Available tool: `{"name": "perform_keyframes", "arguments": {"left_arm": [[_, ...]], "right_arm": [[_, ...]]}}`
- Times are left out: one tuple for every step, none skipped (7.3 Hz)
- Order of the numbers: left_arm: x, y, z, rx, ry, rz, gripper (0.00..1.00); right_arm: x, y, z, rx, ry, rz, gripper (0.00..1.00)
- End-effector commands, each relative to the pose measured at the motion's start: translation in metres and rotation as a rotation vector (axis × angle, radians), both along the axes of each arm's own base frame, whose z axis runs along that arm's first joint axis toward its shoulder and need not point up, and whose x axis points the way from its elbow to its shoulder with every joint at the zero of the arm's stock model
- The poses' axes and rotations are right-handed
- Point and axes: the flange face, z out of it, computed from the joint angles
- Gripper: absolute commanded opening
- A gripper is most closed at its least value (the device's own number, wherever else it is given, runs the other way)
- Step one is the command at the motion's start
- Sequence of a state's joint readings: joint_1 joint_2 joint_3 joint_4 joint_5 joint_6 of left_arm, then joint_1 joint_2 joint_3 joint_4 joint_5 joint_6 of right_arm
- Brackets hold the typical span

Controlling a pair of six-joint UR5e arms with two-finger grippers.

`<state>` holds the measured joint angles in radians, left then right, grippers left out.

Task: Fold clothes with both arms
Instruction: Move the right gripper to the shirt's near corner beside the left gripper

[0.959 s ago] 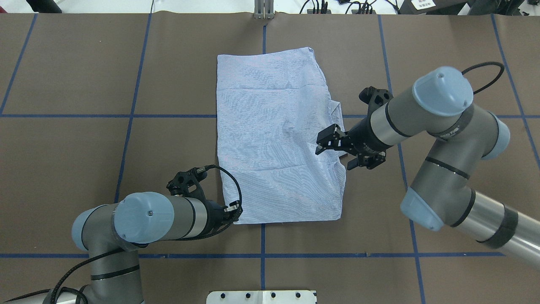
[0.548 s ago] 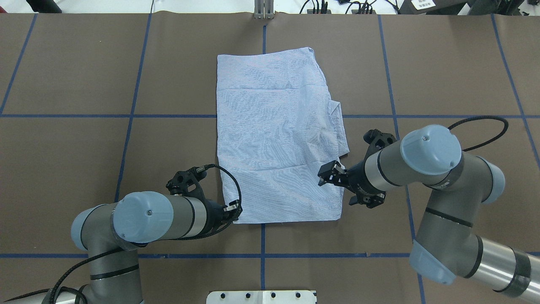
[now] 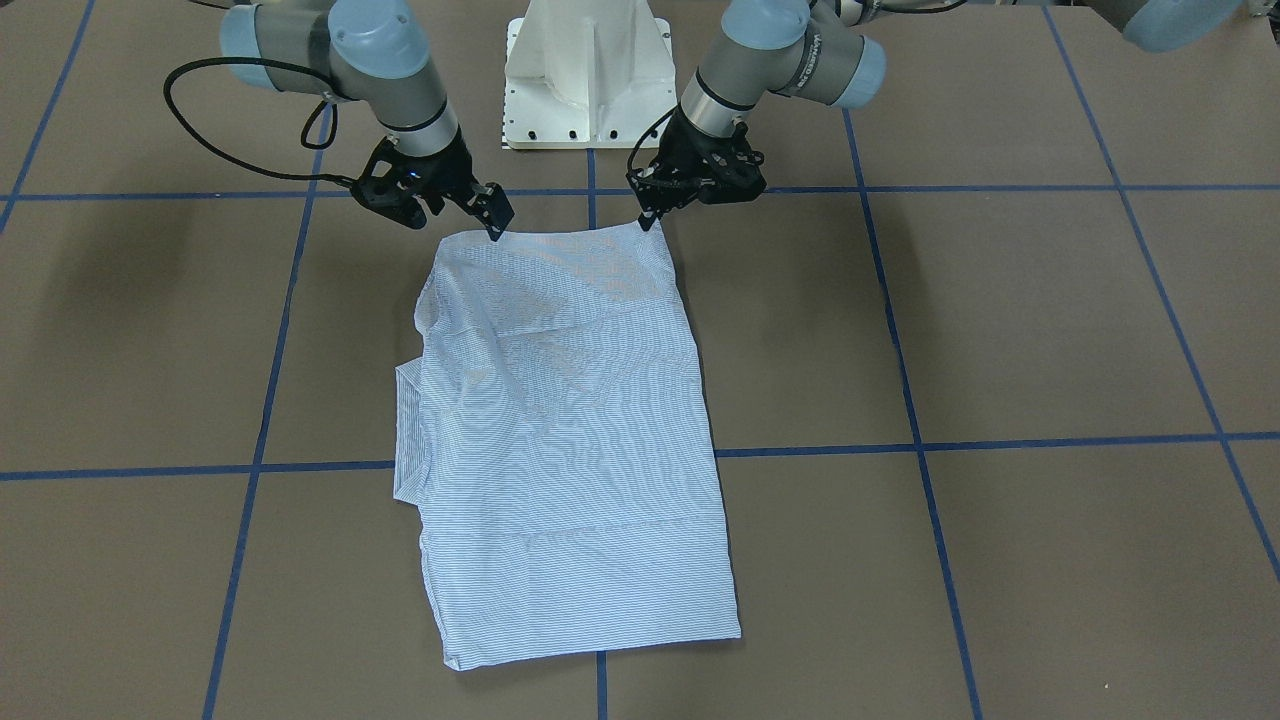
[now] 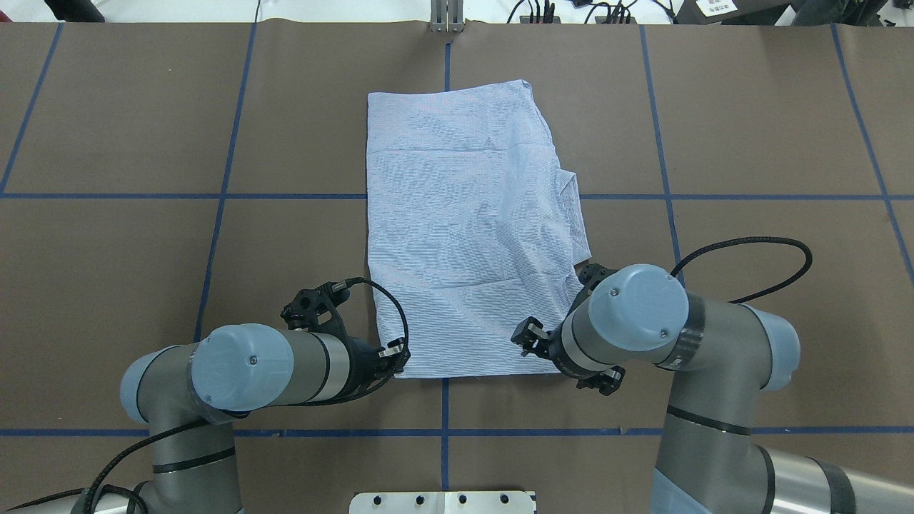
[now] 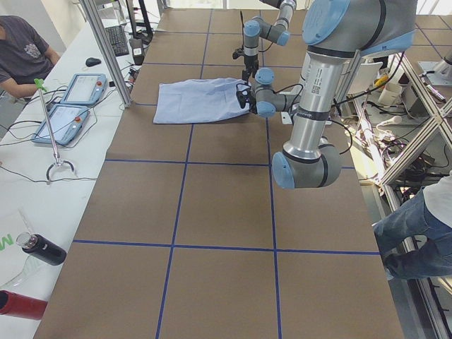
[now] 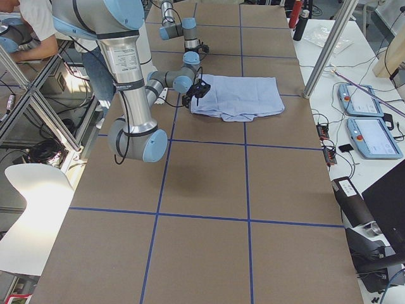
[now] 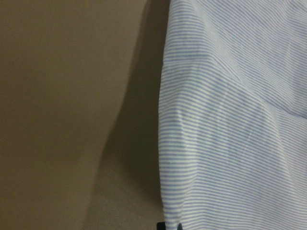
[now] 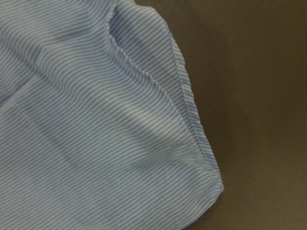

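The light blue striped shirt lies folded into a flat rectangle in the middle of the table, and also shows in the front-facing view. My left gripper sits at the shirt's near left corner, its fingers closed to a point on the cloth. The left wrist view shows the shirt's edge running down to the fingertips. My right gripper hovers open just above the near edge by the near right corner. The right wrist view shows that corner with no fingers on it.
The white pedestal base stands at the table's near edge behind both grippers. Blue tape lines grid the brown table. A metal post stands at the far edge. A side table with tablets and seated people lies beyond.
My right arm has swung back toward the robot along the shirt's right side, from the middle of that edge to the near right corner. The left arm and the shirt have not moved.
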<state>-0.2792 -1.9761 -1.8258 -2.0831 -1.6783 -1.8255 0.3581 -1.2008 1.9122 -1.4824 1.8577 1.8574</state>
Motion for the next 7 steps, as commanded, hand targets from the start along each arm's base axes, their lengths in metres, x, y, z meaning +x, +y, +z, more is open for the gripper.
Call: {"name": "perform_keyframes", "arguments": {"left_arm": [[0.000,0.000,0.000,0.000,-0.001,0.000,0.00],[0.001,0.001,0.000,0.000,-0.001,0.001,0.00],[0.001,0.001,0.001,-0.001,-0.002,0.001,0.00],[0.001,0.000,0.001,-0.001,-0.002,0.000,0.00],[0.001,0.000,0.001,-0.001,-0.002,0.000,0.00],[0.001,0.000,0.001,-0.001,-0.002,0.000,0.00],[0.001,0.000,0.000,0.000,-0.001,0.000,0.00]], "right_arm": [[-0.018,-0.004,0.004,0.002,0.037,0.008,1.00],[-0.013,-0.012,0.005,0.001,0.042,0.021,1.00],[-0.002,-0.026,0.002,-0.005,0.049,0.045,1.00],[0.001,-0.031,0.007,-0.012,0.058,0.053,1.00],[-0.005,-0.028,0.016,-0.015,0.076,0.045,1.00],[-0.011,-0.018,0.018,-0.015,0.082,0.028,1.00],[-0.017,-0.012,0.020,-0.016,0.087,0.016,1.00]]}}
